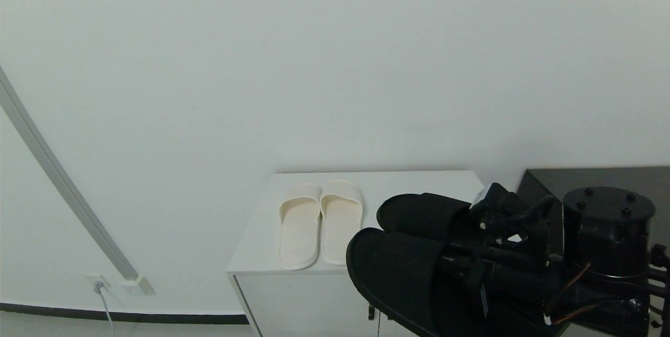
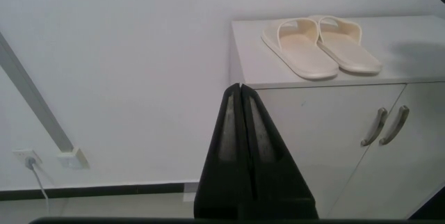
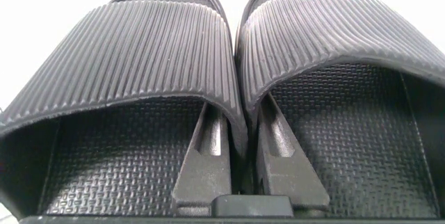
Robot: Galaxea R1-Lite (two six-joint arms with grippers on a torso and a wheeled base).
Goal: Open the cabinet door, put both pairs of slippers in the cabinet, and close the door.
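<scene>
Already the right claw point(image 3: 240, 123) pinches both black slippers point(image 1: 403, 269) together near the cabinet top point(image 1: 413, 182), where the white pair point(image 1: 319, 224) lies. Yet the door point(image 2: 313, 140) is shut, so the closed, empty left claw point(image 2: 240, 92) probably must pull a handle point(image 2: 374, 126) next.

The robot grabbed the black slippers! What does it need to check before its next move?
1. Black slippers held firmly by the right end effector: ok, its fingers pinch both inner edges together.
2. Cabinet door open: not ok, both doors are shut, with the handles side by side.
3. Left end effector free to pull a handle: ok, it is shut and empty.
4. White slippers ready to pick up: ok, they lie side by side on the cabinet top.
5. Room inside the cabinet: cannot tell, the doors hide it.
</scene>
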